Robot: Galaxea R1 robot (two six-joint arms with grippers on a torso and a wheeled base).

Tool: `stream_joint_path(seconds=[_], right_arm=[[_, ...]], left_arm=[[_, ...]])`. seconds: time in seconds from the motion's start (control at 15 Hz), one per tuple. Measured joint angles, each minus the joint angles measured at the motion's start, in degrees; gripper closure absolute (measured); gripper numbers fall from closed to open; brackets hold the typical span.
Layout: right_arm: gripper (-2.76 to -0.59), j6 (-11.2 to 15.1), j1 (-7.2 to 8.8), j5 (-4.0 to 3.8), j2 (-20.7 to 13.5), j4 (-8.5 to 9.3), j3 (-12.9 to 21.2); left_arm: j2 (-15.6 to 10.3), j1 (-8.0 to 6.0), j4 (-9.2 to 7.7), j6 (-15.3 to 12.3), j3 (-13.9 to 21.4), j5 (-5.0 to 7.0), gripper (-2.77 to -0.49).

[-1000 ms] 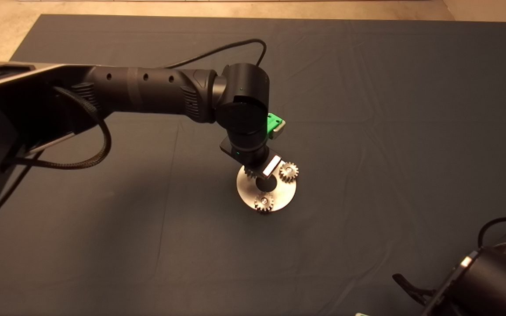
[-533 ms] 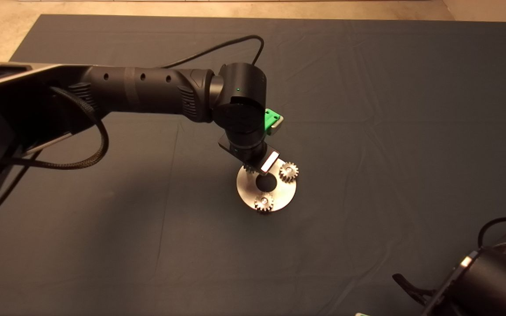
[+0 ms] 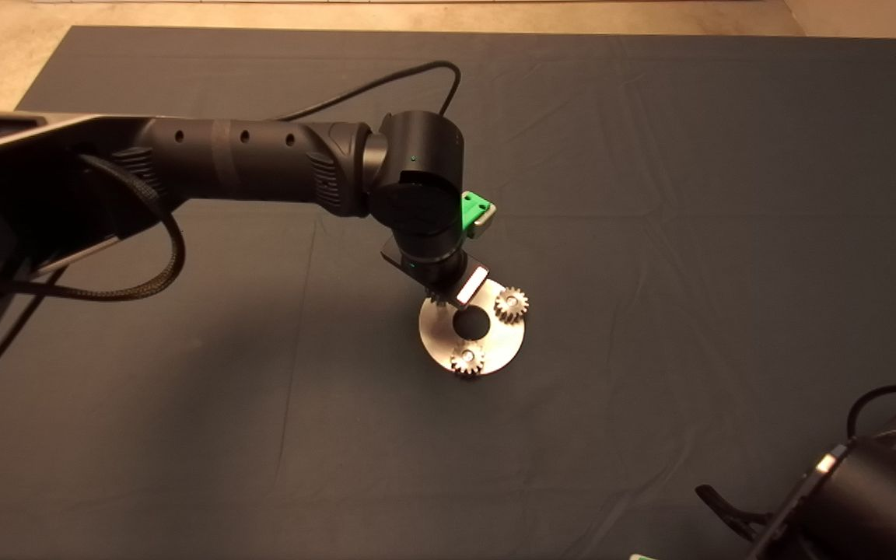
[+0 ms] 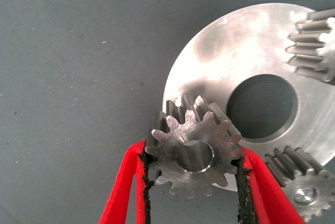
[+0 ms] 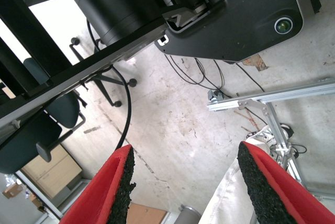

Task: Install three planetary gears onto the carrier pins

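A shiny round disc (image 3: 434, 339) with a large centre hole lies mid-mat. Two planetary gears (image 3: 510, 303) (image 3: 467, 359) sit on carrier pins (image 4: 302, 196) at its rim; they also show in the left wrist view, one gear (image 4: 314, 46) partly cut off. My left gripper (image 4: 194, 182) is shut on a third gear (image 4: 193, 150), its red fingers (image 4: 135, 185) pressed on opposite teeth, over the disc's (image 4: 209, 62) edge. Silvery metal fills that gear's centre hole; I cannot tell whether it is a pin. From above, the wrist hides most of this gear (image 3: 436, 298). My right gripper (image 5: 183, 182) is open and parked.
The right arm (image 3: 860, 498) rests at the mat's lower right corner; its wrist view shows bare floor, office chairs, cables and a metal frame. The left arm (image 3: 261, 163) stretches across the mat's left half with a looping cable (image 3: 386, 82).
The left wrist has drifted a little up and to the left in the head view, uncovering more of the disc's centre hole. The two seated gears and the right arm have not moved.
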Motion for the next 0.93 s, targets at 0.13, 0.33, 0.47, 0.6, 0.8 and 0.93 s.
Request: stream_joint_path(seconds=[0.13,0.33,0.47,0.6,0.8,0.93], right_arm=[[-1.45,0.0,0.0,0.05,-0.02,0.0,0.0],[-1.45,0.0,0.0,0.0,-0.05,0.0,0.0],[-1.45,0.01,0.02,0.02,-0.02,0.02,0.0],[-1.45,0.0,0.02,0.01,-0.02,0.04,0.0],[-1.45,0.01,0.0,0.02,-0.02,0.07,0.0],[-1.45,0.02,0.02,0.05,-0.02,0.11,0.0]], left_arm=[[-0.13,0.04,0.13,-0.15,0.07,-0.17,-0.75],[-0.07,1.7,1.24,-0.15,1.16,-1.4,-0.75],[-0.12,1.85,1.46,-0.17,1.38,-1.44,-0.75],[-0.13,1.85,1.49,-0.17,1.38,-1.49,-0.75],[-0.26,1.88,1.94,-0.15,1.38,-1.97,-0.75],[-0.59,1.88,2.21,-0.12,1.38,-2.28,-0.75]])
